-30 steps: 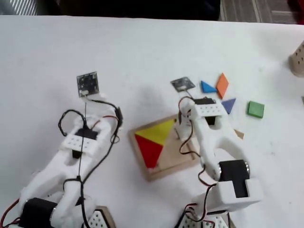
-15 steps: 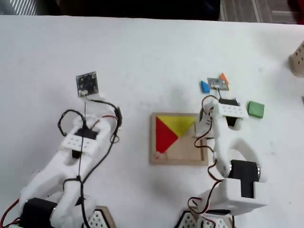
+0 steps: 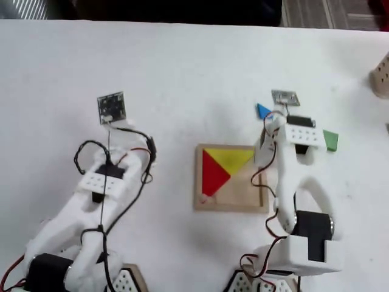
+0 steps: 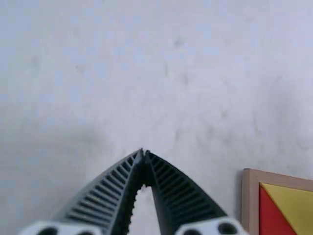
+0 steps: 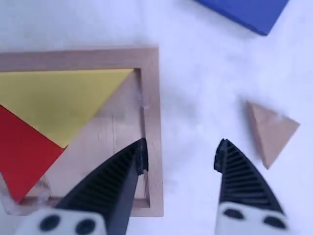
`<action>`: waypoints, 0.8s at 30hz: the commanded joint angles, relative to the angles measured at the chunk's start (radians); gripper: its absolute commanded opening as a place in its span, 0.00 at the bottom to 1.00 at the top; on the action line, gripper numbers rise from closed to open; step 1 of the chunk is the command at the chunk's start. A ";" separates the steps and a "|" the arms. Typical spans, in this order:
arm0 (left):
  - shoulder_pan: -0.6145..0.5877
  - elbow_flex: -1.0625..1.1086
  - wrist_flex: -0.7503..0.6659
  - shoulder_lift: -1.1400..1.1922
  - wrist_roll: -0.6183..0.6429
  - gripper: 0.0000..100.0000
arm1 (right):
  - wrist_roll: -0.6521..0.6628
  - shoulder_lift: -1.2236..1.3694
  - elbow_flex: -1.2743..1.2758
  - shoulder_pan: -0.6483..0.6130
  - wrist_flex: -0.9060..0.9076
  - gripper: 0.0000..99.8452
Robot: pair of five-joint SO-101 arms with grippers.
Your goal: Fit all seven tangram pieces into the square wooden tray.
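Tray: we find the tray [image 3: 231, 208] mid-tabletop [image 3: 182, 67] between the arms. It holds a yellow triangle [image 3: 232, 158] and a red triangle [image 3: 213, 173], edges touching.
Right gripper: the right gripper [image 5: 182, 149] is spread wide, one finger over the tray's right rim, the other over bare tabletop.
Loose pieces: a wood triangle [image 5: 271, 129] lies just beside the outer finger. A blue piece [image 3: 262, 111] and a green piece [image 3: 331, 141] lie farther out.
Left gripper: the left gripper [image 4: 143, 156] has its tips pressed together, well apart from the tray.
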 commanded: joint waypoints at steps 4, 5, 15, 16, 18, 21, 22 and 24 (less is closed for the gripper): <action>-0.005 -0.020 -0.008 -0.031 0.002 0.02 | -0.014 -0.042 -0.233 -0.016 0.012 0.19; -0.005 -0.020 -0.008 -0.031 0.002 0.02 | -0.014 -0.042 -0.252 -0.016 -0.012 0.18; -0.005 -0.021 -0.009 -0.031 0.002 0.02 | -0.095 0.171 -0.505 0.013 -0.044 0.18; -0.005 -0.021 -0.009 -0.031 0.002 0.02 | -0.115 0.205 -0.543 0.021 -0.044 0.18; -0.004 -0.023 -0.011 -0.031 0.002 0.02 | -0.140 0.275 -0.624 0.030 -0.044 0.18; -0.004 -0.023 -0.011 -0.031 0.002 0.02 | -0.178 0.387 -0.744 0.042 -0.044 0.18; -0.004 -0.023 -0.011 -0.031 0.002 0.02 | -0.195 0.423 -0.781 0.042 -0.044 0.18; -0.004 -0.023 -0.011 -0.031 0.002 0.02 | -0.218 0.496 -0.850 0.042 -0.044 0.18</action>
